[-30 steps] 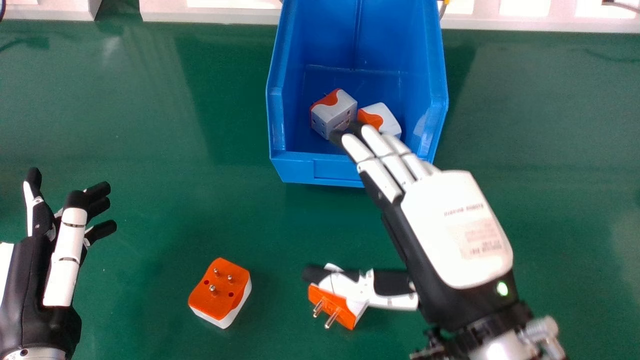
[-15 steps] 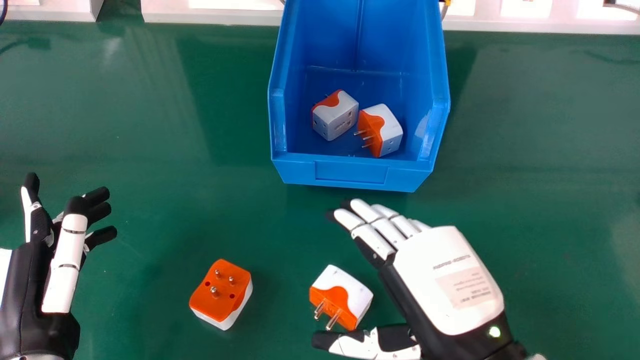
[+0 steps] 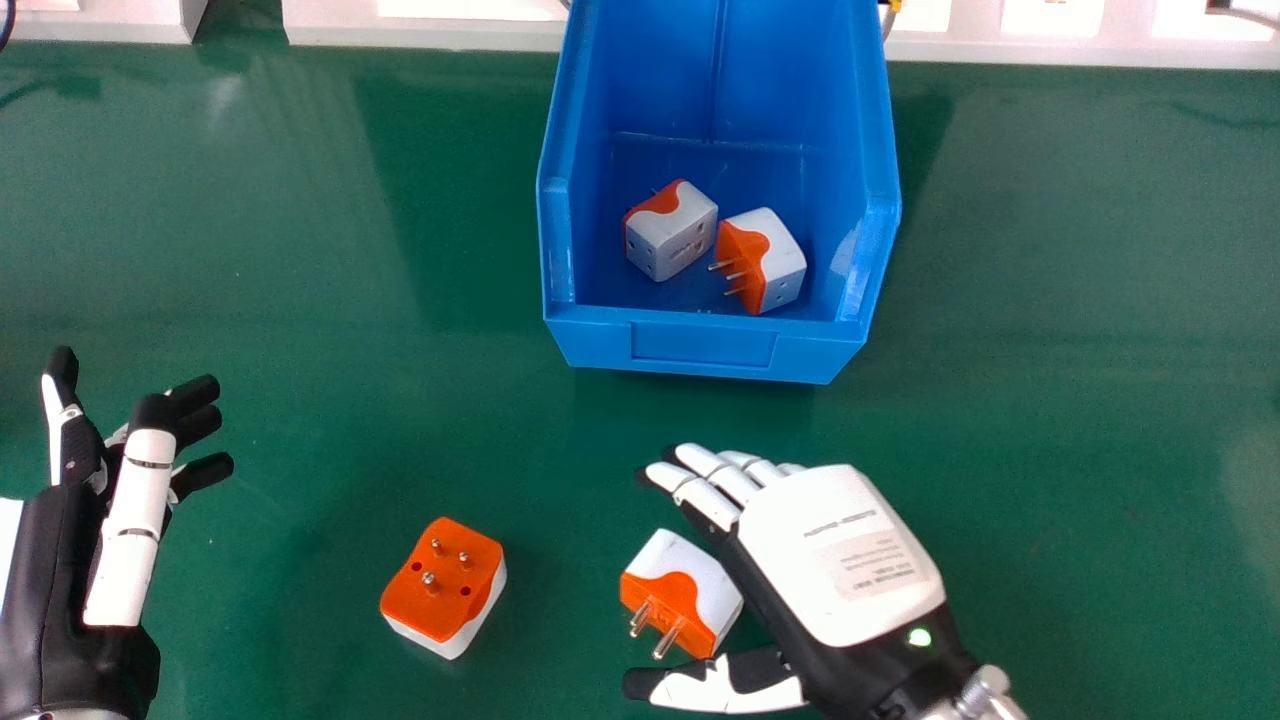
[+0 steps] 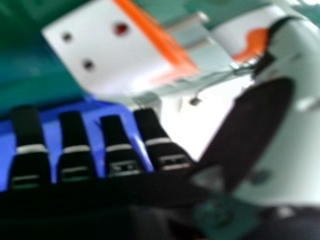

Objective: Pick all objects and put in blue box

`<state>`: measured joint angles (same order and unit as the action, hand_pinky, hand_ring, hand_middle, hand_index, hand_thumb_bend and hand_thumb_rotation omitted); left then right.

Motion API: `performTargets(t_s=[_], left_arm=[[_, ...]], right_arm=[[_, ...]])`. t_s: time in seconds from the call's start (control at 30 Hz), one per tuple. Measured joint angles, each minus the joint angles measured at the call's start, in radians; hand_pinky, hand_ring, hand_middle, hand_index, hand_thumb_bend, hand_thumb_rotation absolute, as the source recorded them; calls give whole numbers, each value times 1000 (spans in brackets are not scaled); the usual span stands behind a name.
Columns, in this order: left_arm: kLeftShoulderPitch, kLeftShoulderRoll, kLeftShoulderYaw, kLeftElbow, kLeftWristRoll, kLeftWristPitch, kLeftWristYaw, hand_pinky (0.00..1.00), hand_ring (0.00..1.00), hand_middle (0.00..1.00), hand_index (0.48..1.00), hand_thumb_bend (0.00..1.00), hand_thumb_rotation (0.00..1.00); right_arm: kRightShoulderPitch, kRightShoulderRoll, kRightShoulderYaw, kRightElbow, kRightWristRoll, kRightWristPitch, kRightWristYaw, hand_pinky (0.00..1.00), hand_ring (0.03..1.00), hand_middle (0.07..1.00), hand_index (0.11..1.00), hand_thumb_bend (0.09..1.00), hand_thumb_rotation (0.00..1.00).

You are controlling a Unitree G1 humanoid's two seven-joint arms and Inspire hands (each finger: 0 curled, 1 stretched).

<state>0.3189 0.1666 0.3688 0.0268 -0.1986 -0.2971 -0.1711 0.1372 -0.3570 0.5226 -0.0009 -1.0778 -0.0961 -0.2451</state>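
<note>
- Right hand is hovering over the table, thumb and fingers standing apart, not clamping anything.
- White-and-orange blocky plastic plug adapter is lying on the table between its thumb and fingers, prongs facing the robot. Looks like we're lining up a grasp; it's needing a close, lift and carry.
- Second adapter, orange pronged face up, is sitting to the left, untouched; probably going last.
- Left hand is idling at the head view's left edge, fingers relaxed.
- Open-front blue plastic box is standing beyond, holding two matching adapters: one tilted, one with prongs pointing left.
- Count: two in, two waiting. Calling it about half done.
</note>
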Motion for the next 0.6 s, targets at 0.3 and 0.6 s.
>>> performTargets(t_s=[0.3, 0.6], left_arm=[[-3, 0, 0, 0, 0, -1, -4, 755, 824, 815, 822, 535, 816], [-10, 2, 0, 1, 0, -1, -10, 755, 829, 820, 828, 520, 820]], right_arm=[[-69, 5, 34, 104, 0, 17, -2, 719, 853, 894, 868, 513, 520], [-102, 5, 51, 157, 1, 14, -47, 715, 854, 895, 871, 480, 522]])
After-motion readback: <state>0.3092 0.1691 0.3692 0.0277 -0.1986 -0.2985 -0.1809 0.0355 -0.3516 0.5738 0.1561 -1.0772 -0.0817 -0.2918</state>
